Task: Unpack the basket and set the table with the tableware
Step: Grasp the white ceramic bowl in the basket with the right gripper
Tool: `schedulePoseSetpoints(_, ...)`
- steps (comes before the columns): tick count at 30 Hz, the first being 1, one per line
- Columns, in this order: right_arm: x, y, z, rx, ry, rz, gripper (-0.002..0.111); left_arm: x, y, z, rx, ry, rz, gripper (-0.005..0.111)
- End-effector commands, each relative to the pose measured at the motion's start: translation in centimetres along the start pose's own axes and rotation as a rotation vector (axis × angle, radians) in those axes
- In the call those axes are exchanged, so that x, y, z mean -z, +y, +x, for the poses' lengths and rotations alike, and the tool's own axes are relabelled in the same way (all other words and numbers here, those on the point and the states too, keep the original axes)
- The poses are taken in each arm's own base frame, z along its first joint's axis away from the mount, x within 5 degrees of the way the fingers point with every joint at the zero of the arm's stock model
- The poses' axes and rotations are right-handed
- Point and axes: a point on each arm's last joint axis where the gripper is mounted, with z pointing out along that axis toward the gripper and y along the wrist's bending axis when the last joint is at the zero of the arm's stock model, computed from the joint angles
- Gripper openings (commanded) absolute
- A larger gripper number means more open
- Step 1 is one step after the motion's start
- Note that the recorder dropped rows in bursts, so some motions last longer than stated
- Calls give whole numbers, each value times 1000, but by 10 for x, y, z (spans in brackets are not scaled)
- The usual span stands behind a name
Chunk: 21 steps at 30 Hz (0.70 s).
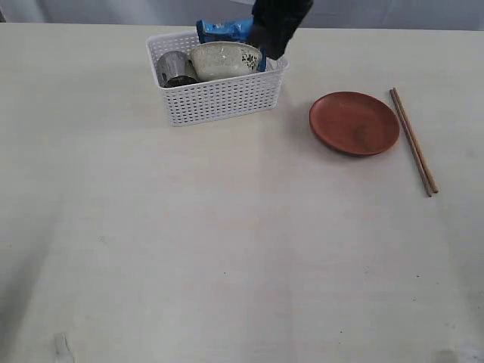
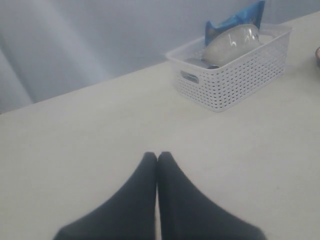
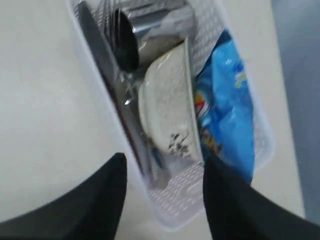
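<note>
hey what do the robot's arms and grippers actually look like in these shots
Both grippers are matte black. The left gripper has two smooth fingers that broaden from narrow tips into wide bases. The right gripper shows the same dark, wedge-shaped fingers. In the exterior view the right arm is a bulky black form. No cables, markings or labels are visible.

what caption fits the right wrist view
Open right claw above the basket holding bowl, steel cup and blue bag.
</note>
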Motion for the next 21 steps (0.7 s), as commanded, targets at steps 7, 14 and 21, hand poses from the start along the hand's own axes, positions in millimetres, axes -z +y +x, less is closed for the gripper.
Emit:
schedulePoseSetpoints(7,-47,-8,-20,5,-19,21,46,0,-1,1,12,2,8,0)
schedulePoseSetpoints(14,-68,-10,-16,15,20,-21,46,0,-1,1,12,2,8,0)
schedulePoseSetpoints(21,-82,-9,-6,38,79,-4,46,0,-1,1,12,2,8,0)
